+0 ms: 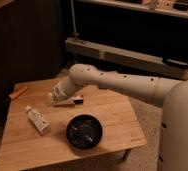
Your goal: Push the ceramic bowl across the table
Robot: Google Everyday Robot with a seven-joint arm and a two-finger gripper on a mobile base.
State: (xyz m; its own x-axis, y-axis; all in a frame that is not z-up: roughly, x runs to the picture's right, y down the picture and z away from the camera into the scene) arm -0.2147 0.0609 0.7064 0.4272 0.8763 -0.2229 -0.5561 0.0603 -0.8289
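The gripper, jaws part open, hovers beyond the round glossy black ceramic bowl; an off-centre shove might skid it off the light-brown wooden table.

Warm, dim light on the desk; dark room behind; my pincer, well above the desk's far half, looks blurred.

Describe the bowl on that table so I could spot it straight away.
Start at the low wooden table beneath the robot's white arm. Near its front edge, right of the lying white tube and nearer the camera than the pincer, sits the ceramic bowl. It alone is round, shallow and glossy black.
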